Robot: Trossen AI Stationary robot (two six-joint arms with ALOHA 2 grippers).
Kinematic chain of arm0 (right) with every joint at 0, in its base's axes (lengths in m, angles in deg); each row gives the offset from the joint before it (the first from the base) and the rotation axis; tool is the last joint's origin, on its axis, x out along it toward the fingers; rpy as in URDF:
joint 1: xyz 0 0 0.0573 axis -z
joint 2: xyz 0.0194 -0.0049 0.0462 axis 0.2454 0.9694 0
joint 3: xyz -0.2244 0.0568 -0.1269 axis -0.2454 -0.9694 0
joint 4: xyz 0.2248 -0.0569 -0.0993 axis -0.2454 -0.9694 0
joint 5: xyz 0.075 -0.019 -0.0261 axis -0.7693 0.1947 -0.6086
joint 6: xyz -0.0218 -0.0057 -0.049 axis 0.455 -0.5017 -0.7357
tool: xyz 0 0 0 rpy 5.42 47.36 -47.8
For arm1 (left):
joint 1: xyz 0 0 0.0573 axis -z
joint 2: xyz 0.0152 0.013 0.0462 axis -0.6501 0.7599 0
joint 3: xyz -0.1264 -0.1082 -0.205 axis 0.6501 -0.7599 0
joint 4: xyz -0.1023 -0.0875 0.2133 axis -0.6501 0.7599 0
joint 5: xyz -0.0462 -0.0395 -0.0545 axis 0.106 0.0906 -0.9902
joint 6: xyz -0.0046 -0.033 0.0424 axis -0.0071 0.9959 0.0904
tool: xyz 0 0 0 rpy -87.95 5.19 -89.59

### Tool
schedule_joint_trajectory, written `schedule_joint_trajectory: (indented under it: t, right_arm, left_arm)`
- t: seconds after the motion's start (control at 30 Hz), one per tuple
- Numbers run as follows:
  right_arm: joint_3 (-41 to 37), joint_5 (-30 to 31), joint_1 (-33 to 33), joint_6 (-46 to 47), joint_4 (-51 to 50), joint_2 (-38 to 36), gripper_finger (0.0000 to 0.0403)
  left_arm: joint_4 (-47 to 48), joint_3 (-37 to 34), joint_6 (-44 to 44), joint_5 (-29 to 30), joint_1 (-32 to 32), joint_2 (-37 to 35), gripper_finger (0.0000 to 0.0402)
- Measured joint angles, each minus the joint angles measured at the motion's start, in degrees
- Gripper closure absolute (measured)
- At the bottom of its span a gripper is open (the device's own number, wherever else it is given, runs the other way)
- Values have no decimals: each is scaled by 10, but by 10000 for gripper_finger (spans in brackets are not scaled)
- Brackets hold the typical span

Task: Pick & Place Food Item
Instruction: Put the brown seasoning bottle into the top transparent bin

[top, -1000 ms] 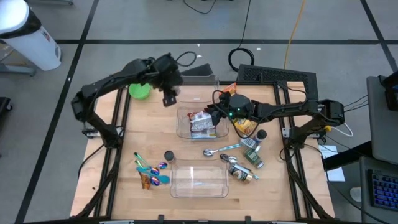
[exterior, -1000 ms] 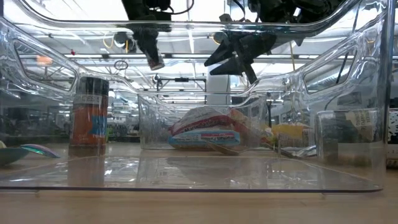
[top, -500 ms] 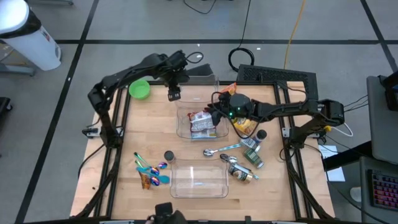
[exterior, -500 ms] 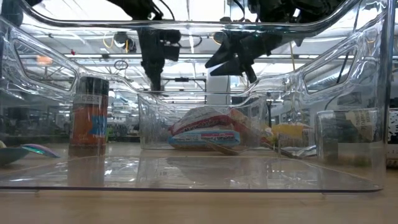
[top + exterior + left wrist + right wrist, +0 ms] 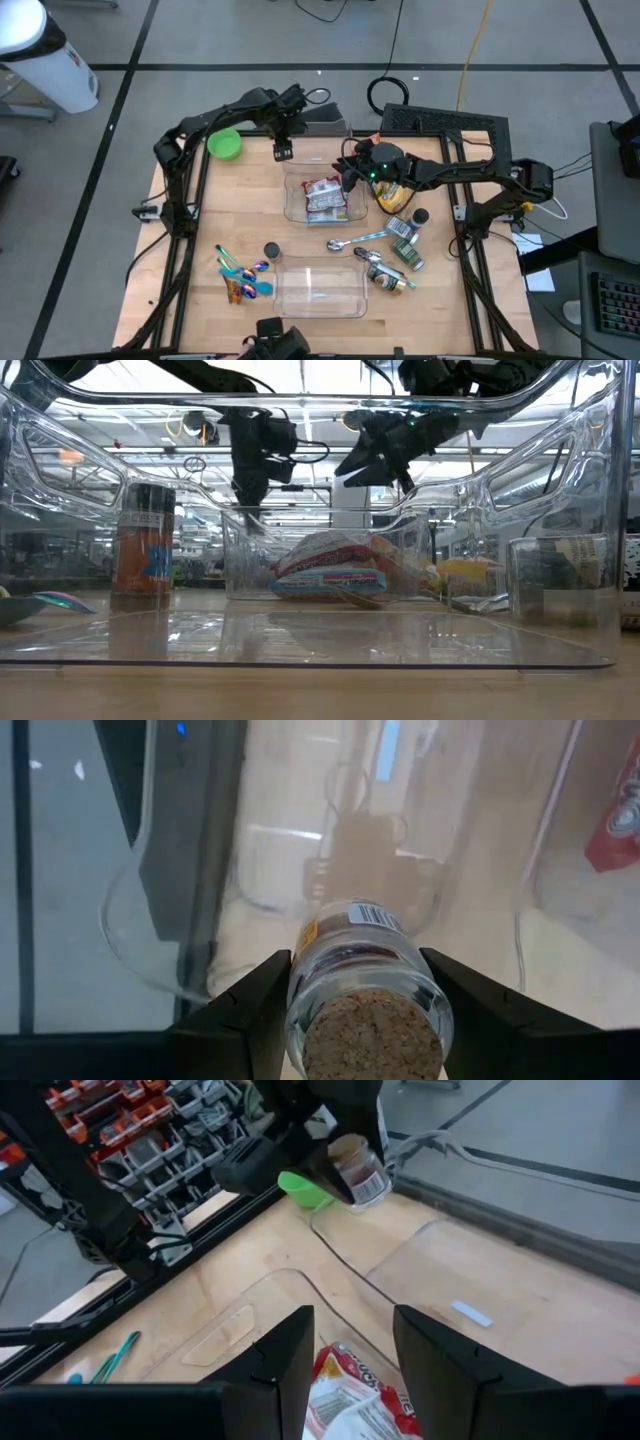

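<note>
My left gripper [image 5: 282,152] is shut on a small clear jar with a cork stopper [image 5: 360,970]. It hangs over the table's far part, above a clear tub [image 5: 330,850] and just left of the middle clear tub [image 5: 325,200]. That tub holds a red-and-white snack bag [image 5: 323,197], which rests on its floor. My right gripper [image 5: 348,178] is open and empty above the tub's right part, with the snack bag below it [image 5: 350,1390]. In the right wrist view the left gripper and its jar [image 5: 358,1172] show farther off. My left gripper pinches the jar's round sides [image 5: 300,1005] between its two fingers, up near the cork end [image 5: 372,1045]. The fingers point down and lie along the jar. The jar hangs roughly upright, cork up, clear of the table and the tub.
A green bowl [image 5: 224,146] stands at the far left. A yellow bag [image 5: 392,198], spoons [image 5: 355,240] and small bottles [image 5: 405,248] lie to the right. Another clear tub [image 5: 320,290] stands near the front, with a dark canister [image 5: 271,251] and coloured utensils [image 5: 240,275] to its left.
My left gripper has carried the jar toward the table's right and down. It has turned from a slant to pointing straight down. My right gripper has drawn slightly toward the far edge and stays open.
</note>
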Motion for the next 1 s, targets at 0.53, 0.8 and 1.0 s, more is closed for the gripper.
schedule_joint_trajectory:
  t: [0.53, 0.8, 1.0]
  right_arm:
    - [0, -1, -8, 4, -19, 0, 273]
    - [0, 6, -13, 31, -27, -1, 273]
    - [0, 18, -13, 28, -32, -7, 273]
  left_arm:
    - [-35, -1, 24, -5, 23, 4, 204]
    - [-30, 0, 170, -15, 27, 35, 204]
    - [-33, 0, 223, 3, 32, 50, 204]
